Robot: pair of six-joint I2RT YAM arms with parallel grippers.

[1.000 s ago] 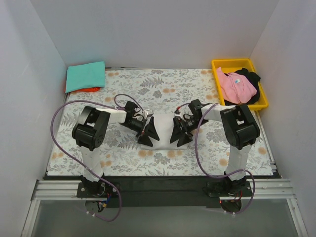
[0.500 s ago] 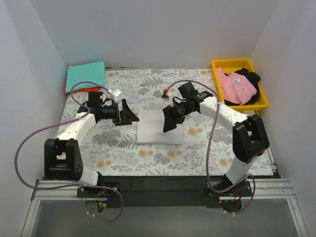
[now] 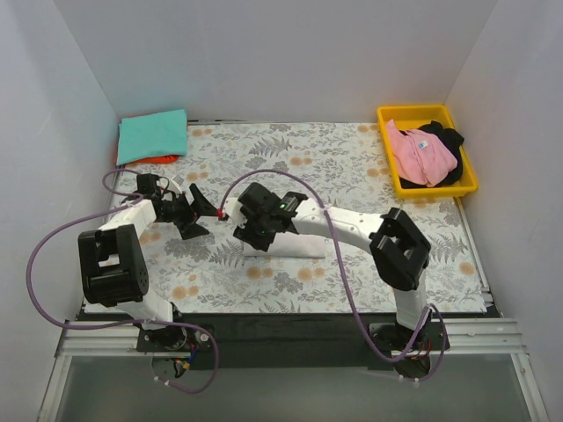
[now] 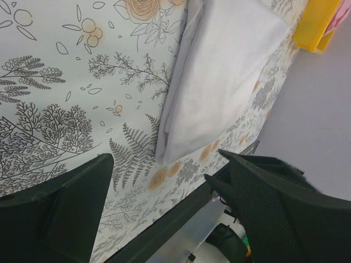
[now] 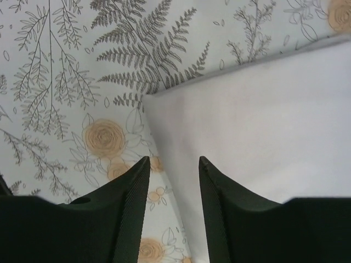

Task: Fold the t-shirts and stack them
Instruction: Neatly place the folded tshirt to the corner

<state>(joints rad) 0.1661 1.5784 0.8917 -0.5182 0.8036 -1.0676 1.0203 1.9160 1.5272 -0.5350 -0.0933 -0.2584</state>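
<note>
A folded white t-shirt (image 3: 299,241) (image 4: 219,71) (image 5: 258,137) lies flat in the middle of the floral table cloth (image 3: 290,158). My right gripper (image 3: 249,233) (image 5: 173,161) reaches across it to its left edge. The jaws stand partly open astride the front edge near the left corner and hold nothing. My left gripper (image 3: 195,214) (image 4: 162,170) hangs wide open to the left of the shirt, clear of it. A folded teal t-shirt (image 3: 152,134) rests on an orange one (image 3: 160,159) at the back left. Pink (image 3: 422,154) and black (image 3: 450,139) t-shirts lie crumpled in the bin.
The yellow bin (image 3: 387,119) (image 4: 318,24) stands at the back right corner. White walls close in the table on three sides. The right arm's forearm (image 3: 352,224) spans the shirt's right half. Purple cables loop beside both arms.
The left gripper has pulled back to the left, away from the white t-shirt. The right gripper has swung across the shirt to its left edge, and its jaws have narrowed.
</note>
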